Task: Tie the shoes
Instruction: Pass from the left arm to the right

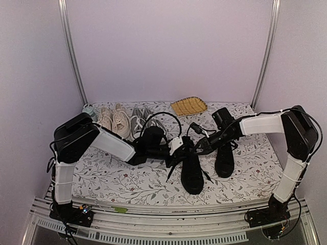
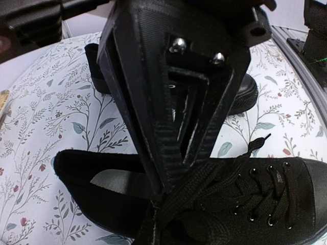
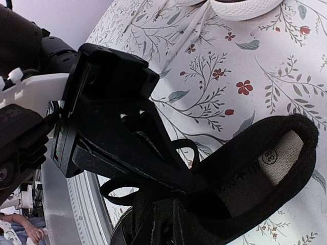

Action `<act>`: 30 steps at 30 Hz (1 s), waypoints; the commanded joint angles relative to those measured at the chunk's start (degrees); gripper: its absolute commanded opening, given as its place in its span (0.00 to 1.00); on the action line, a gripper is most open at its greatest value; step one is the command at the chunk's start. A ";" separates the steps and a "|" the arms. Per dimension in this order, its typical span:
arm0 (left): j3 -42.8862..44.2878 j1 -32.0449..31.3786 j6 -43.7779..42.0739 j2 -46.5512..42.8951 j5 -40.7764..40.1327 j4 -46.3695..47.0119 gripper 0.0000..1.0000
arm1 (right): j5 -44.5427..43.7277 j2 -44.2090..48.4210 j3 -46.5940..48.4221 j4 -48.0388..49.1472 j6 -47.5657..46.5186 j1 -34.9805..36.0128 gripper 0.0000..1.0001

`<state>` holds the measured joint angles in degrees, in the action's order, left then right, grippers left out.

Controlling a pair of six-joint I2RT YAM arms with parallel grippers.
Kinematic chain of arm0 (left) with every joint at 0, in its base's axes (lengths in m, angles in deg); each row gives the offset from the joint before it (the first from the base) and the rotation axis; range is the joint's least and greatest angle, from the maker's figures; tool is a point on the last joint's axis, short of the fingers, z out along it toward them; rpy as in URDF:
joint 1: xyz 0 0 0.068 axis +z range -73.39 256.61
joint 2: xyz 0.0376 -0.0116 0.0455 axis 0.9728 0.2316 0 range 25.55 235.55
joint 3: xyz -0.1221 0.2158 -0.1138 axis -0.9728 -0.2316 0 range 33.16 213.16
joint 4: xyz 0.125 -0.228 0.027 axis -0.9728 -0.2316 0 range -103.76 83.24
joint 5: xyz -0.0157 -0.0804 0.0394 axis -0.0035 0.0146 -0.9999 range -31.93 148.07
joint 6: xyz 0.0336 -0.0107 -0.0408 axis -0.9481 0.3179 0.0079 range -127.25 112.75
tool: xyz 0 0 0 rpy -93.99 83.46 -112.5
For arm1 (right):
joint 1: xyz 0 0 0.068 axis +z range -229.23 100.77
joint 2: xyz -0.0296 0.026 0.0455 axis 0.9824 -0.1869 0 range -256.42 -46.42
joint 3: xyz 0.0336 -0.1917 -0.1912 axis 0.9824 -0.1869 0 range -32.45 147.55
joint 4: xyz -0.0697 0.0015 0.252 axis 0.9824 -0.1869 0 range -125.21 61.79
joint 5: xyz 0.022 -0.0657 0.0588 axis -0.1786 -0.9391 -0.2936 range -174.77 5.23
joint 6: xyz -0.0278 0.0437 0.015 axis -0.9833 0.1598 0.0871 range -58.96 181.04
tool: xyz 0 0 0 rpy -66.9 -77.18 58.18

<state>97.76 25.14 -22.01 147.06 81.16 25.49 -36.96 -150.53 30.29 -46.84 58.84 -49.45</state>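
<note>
Centre of the floral worktop (image 1: 127, 178), the two black shoes (image 1: 192, 176) sit side by side, well in front of the beige pair (image 1: 113, 121) at the back wall. Both arms crowd over the left-hand shoe! The left pincer (image 2: 166, 190) is clamped tight, tips buried in the laces (image 2: 219, 189) by the tongue. The right pincer (image 3: 191, 182) meets it from the other side, fingers narrowed almost together at the collar, a lace loop (image 3: 120, 196) dangling below. Whether it grips a strand, I cannot tell.
</note>
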 commanded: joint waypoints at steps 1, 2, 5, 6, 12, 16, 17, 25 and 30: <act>-0.53 -0.14 0.18 -0.83 0.27 1.23 0.00 | 2.14 -0.79 -0.04 1.03 -0.48 0.40 0.13; -0.53 -0.17 0.25 -0.84 0.15 1.24 0.00 | 1.97 -1.02 -0.07 0.91 -0.56 0.47 0.13; -0.61 -0.13 0.33 -0.84 0.03 1.22 0.00 | 1.80 -1.58 -0.09 0.57 -0.66 0.61 0.16; -0.61 -0.21 0.33 -0.84 0.09 1.22 0.00 | 1.64 -1.68 -0.08 0.57 -0.69 0.77 0.17; -0.61 -0.17 0.39 -0.79 0.08 1.32 0.00 | 0.56 -2.79 0.09 0.53 -0.92 1.51 0.25; -0.61 -0.15 0.45 -0.75 0.02 1.41 0.00 | 0.53 -3.26 0.16 0.52 -1.07 1.94 0.23; -0.66 -0.18 0.52 -0.75 0.05 1.41 0.00 | 0.41 -3.39 0.23 0.41 -1.06 2.04 0.21; -1.19 -0.21 0.22 -1.16 0.06 1.41 0.00 | -3.51 -0.03 0.30 0.21 -1.05 2.00 0.01; -2.30 -0.14 -1.15 -2.68 -0.16 1.22 0.09 | -4.50 1.61 0.29 -0.12 -0.65 1.92 0.01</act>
<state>96.93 25.14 -22.12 147.06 81.16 25.58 -40.17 -151.76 30.27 -46.34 58.36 -48.03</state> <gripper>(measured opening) 0.016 0.013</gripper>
